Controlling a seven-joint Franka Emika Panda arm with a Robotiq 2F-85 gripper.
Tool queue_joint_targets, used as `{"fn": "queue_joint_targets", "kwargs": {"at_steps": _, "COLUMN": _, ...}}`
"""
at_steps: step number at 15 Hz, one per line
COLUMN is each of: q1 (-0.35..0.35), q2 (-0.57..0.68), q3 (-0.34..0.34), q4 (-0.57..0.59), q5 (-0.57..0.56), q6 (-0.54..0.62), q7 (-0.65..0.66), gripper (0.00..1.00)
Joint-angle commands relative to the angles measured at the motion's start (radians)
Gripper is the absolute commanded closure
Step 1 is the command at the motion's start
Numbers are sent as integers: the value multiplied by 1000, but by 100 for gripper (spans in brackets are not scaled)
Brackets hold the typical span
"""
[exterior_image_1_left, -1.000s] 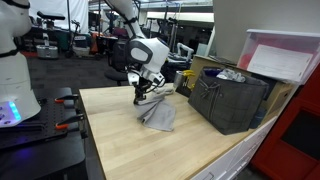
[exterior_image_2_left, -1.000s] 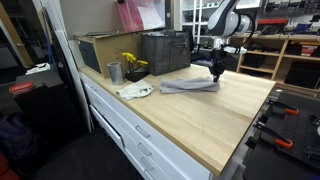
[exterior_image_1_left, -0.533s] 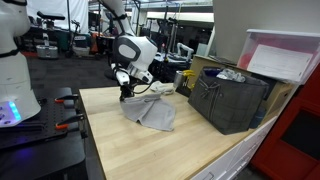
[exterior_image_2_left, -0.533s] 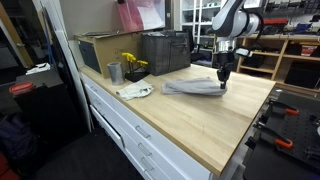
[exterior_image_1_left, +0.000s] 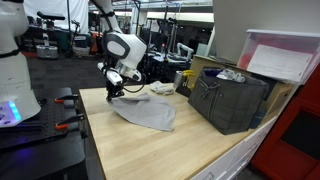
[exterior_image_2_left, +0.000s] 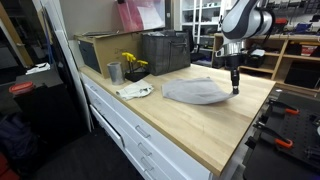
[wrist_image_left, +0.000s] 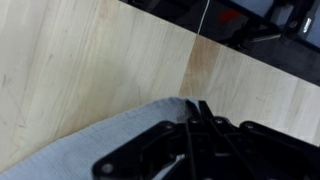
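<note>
Your gripper (wrist_image_left: 192, 120) is clenched on one corner of the grey fabric cloth (wrist_image_left: 105, 152). In the wrist view its black fingers (wrist_image_left: 205, 112) are pressed together with the hem pinched between them. Directly beneath them you have the light wooden tabletop (wrist_image_left: 70, 60), with a seam between two boards running just beside the pinched corner.

In both exterior views the gripper points straight down and hangs low over the tabletop, close to one of its edges. The held corner is raised a little off the wood. From there the cloth lies spread out flat and reaches towards the middle of the table, with its far end near the dark grey fabric tote bag (exterior_image_1_left: 228, 100) but apart from it.

Further along the table in an exterior view you see a crumpled white rag (exterior_image_2_left: 135, 91). Behind it stand a small metal cup (exterior_image_2_left: 115, 72) and a bunch of yellow flowers (exterior_image_2_left: 132, 63). A brown cardboard box (exterior_image_2_left: 98, 48) sits beside the tote bag at the back.
</note>
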Motion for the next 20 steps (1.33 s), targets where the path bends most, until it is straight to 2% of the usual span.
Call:
{"fn": "queue_joint_targets", "kwargs": {"at_steps": 1, "q1": 32, "q2": -91, "q3": -31, "q4": -74, "q5": -32, "q6": -14, "q7": -94, "gripper": 99}}
{"fn": "queue_joint_targets", "kwargs": {"at_steps": 6, "q1": 64, "q2": -140, "q3": -50, "q4": -120, "q5": -66, "q6": 0, "q7": -177, "gripper": 99}}
{"fn": "queue_joint_targets", "kwargs": {"at_steps": 7, "q1": 68, "q2": -146, "q3": -54, "q4": -122, "q5": -60, "q6": -5, "q7": -189, "gripper": 92}}
{"fn": "queue_joint_targets", "kwargs": {"at_steps": 8, "q1": 71, "q2": -146, "q3": -61, "q4": -116, "q5": -53, "q6": -14, "q7": -193, "gripper": 69}}
{"fn": "queue_joint_targets", "kwargs": {"at_steps": 10, "q1": 72, "q2": -149, "q3": -79, "q4": -99, "q5": -50, "q6": -21, "q7": -178, "gripper": 65}}
{"fn": "queue_joint_targets", "kwargs": {"at_steps": 14, "q1": 54, "q2": -112, "q3": -133, "q4": -6, "q5": -37, "q6": -31, "q7": -98, "gripper": 36}}
{"fn": "queue_joint_targets", "kwargs": {"at_steps": 18, "q1": 54, "q2": 14, "q3": -155, "q4": 172, "q5": 53, "q6": -7, "q7": 8, "gripper": 5}}
{"fn": "queue_joint_targets", "kwargs": {"at_steps": 20, "q1": 52, "q2": 102, "q3": -136, "q4": 286, "q5": 112, "q6": -26, "q7": 50, "gripper": 0}}
